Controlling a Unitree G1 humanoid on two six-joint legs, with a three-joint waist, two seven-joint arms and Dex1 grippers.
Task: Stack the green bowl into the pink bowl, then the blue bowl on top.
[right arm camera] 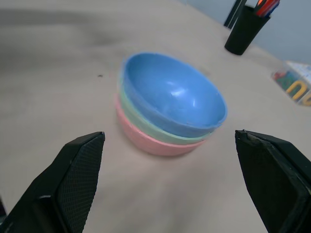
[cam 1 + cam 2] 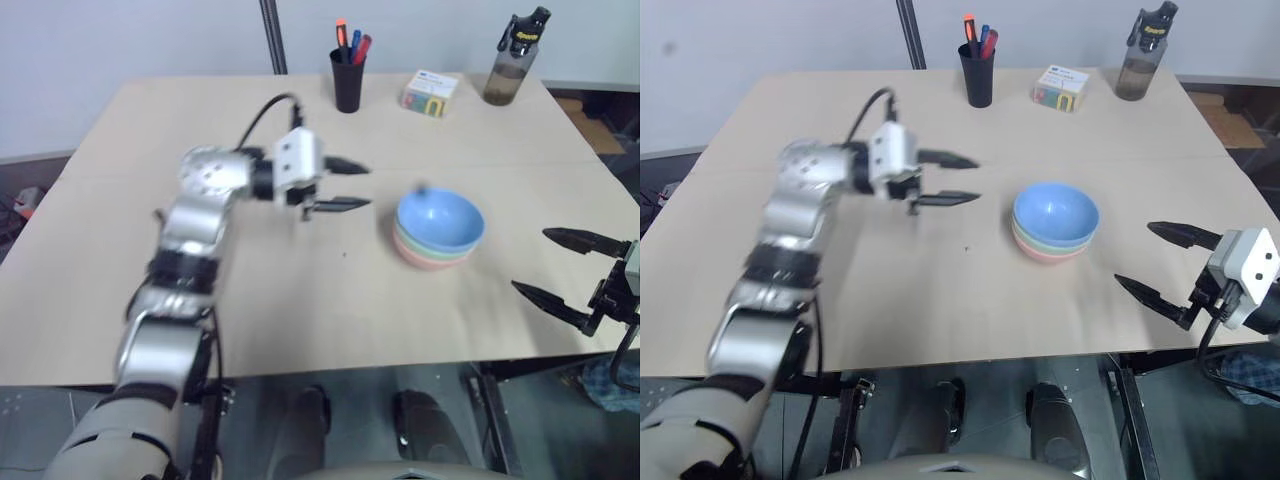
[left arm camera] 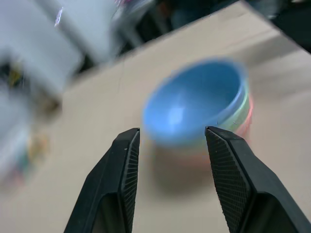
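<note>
Stacking looks complete: the blue bowl (image 1: 172,94) sits atop the green bowl (image 1: 146,124) inside the pink bowl (image 1: 146,141) mid-table, flanked by the empty, parted left gripper (image 2: 345,186) and wide-open right gripper (image 2: 565,268).

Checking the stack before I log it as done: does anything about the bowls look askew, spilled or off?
Nothing stands out. The blue bowl sits nested in the green bowl, which sits in the pink bowl, upright on the table, with only a slight lean. Neither gripper touches them.
</note>
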